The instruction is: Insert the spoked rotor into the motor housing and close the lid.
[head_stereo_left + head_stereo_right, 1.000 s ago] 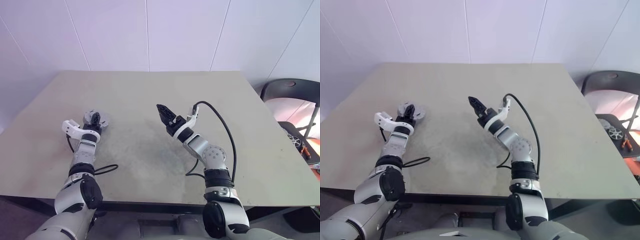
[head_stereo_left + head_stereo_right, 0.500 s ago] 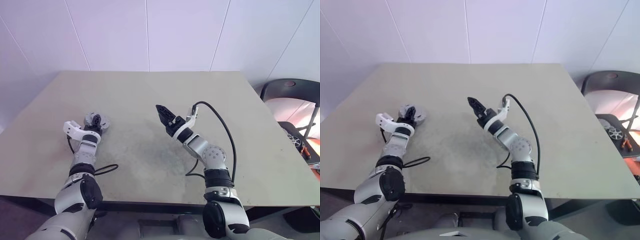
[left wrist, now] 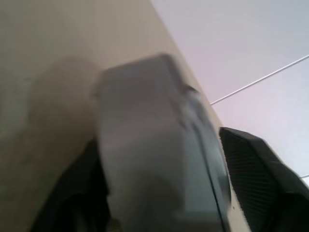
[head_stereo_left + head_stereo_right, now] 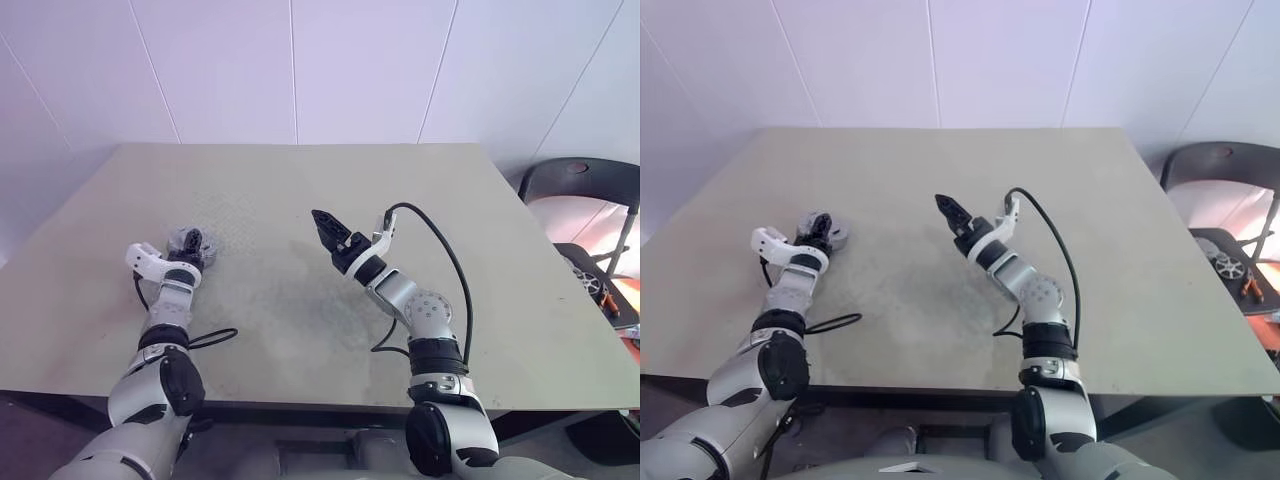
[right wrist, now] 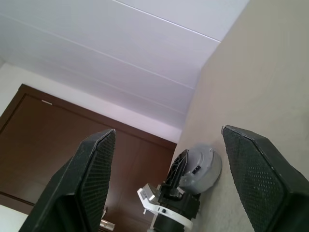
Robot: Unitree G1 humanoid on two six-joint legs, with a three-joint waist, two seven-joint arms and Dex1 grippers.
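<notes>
A short round silver piece (image 4: 181, 238) lies on the table's left side; I take it for the motor housing. I cannot tell the lid apart from it, and the spoked rotor is hidden. My left gripper (image 4: 193, 241) reaches over the housing, its black fingers (image 3: 256, 179) spread wide on either side of the housing's grey body (image 3: 149, 145). My right gripper (image 4: 322, 220) hangs open and empty above the middle of the table. Past its fingertips (image 5: 96, 164), the right wrist view shows the housing (image 5: 205, 164) with the left gripper (image 5: 179, 166) at it.
The beige table (image 4: 300, 170) runs back to a white panelled wall. A black cable (image 4: 445, 255) loops from my right wrist, and another (image 4: 212, 338) lies by my left forearm. A black chair (image 4: 585, 180) and small parts (image 4: 600, 283) sit off the table's right edge.
The left gripper's fingers have spread around the silver piece, which now shows less of its pale face beside them. The right arm has kept still.
</notes>
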